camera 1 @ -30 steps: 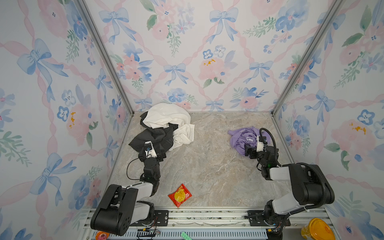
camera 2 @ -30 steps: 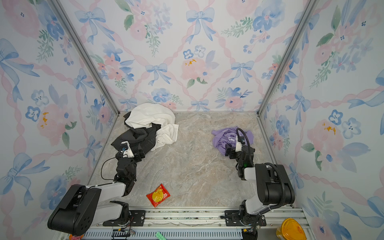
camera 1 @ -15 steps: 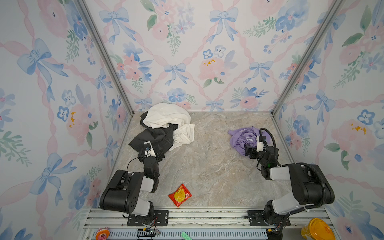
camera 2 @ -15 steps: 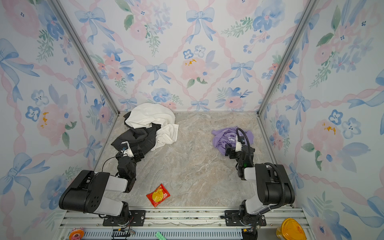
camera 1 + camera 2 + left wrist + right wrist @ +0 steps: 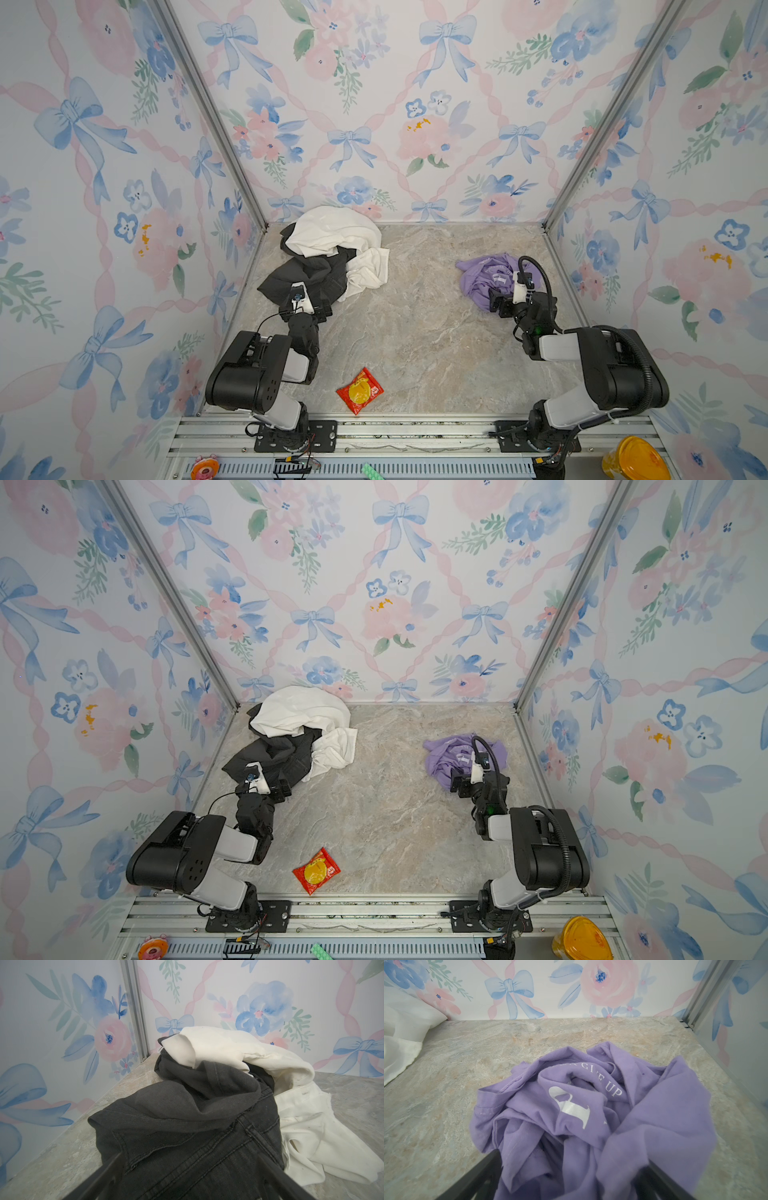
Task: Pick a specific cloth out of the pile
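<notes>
My right tool [image 5: 572, 1159] stands wide astride the lavender T-shirt [image 5: 654, 1115], my left tool [image 5: 189, 1157] wide over black denim [image 5: 187, 1105]; my left arm [image 5: 249, 374] has shifted.

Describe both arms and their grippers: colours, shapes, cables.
The left arm and right arm match: bulky black joint housings, pale grey links. The left gripper and right gripper are black with a white mount. A thick black cable loops over the right wrist; a thin cable trails by the left.
</notes>
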Robot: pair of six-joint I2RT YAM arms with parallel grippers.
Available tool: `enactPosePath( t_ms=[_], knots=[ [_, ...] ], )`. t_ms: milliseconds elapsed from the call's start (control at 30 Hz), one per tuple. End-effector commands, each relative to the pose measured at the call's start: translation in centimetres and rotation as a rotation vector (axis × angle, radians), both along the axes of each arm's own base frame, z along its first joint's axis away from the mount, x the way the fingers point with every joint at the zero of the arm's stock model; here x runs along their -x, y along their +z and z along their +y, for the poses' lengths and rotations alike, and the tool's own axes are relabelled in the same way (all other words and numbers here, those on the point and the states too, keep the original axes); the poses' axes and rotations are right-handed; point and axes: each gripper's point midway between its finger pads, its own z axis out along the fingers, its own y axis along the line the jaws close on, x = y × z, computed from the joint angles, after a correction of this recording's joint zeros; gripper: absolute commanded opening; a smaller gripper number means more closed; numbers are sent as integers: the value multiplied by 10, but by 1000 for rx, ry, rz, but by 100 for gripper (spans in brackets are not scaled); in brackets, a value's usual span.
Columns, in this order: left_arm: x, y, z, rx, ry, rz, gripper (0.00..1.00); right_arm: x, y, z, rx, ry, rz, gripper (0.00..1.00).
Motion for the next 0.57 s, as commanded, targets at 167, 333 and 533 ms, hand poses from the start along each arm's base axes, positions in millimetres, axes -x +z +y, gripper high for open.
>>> enactPosePath(
  t_ms=[167,333,533],
  knots=[
    [-6,10,-4,-17,-13,-32,98,-5,10,3,18,8,-33,97],
    [-6,9,-4,-17,-11,-28,98,-6,10,3,18,8,-33,97],
    [-6,10,-3,-16,-11,-32,98,-5,10,3,19,7,-33,97]
  ],
)
